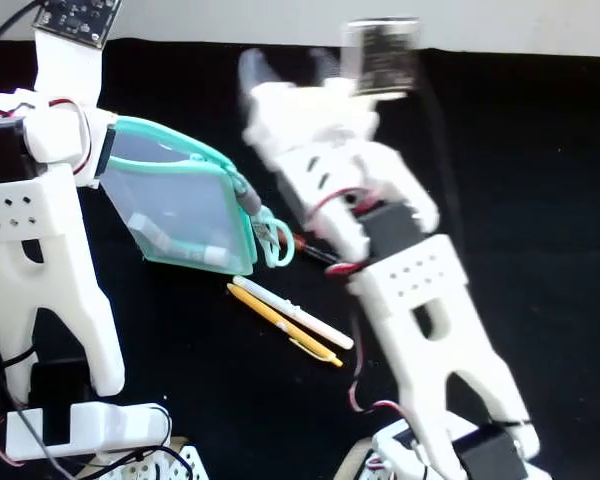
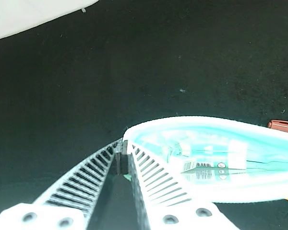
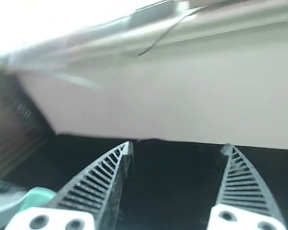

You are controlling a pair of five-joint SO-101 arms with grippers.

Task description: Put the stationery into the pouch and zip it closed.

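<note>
The right arm in the high view is smeared by blur, so its outline is hard to make out. Its wrist view is clearer: the right claw point(image 3: 175, 155) is spread wide and holds nothing, up in the air facing the pale wall point(image 1: 530, 25). A red pen point(image 2: 282, 125) shows only by one end (the picture edge cuts off the rest). Whether the zip is open cannot be told.

The left claw point(image 2: 125, 146) is pinched onto one end of the teal pouch point(image 1: 180, 205). In the high view the pouch's long axis runs from that claw down and to the right, and its zip pull point(image 1: 275, 242) hangs at the far end, towards the right arm. A white pen point(image 1: 292, 312) and a yellow pen point(image 1: 280, 322) lie side by side just below that end, on a similar slant, between the two arm bases.

Bare black tabletop point(image 1: 540, 200) lies beyond the pouch up to the wall, and more to the right of the right arm.
</note>
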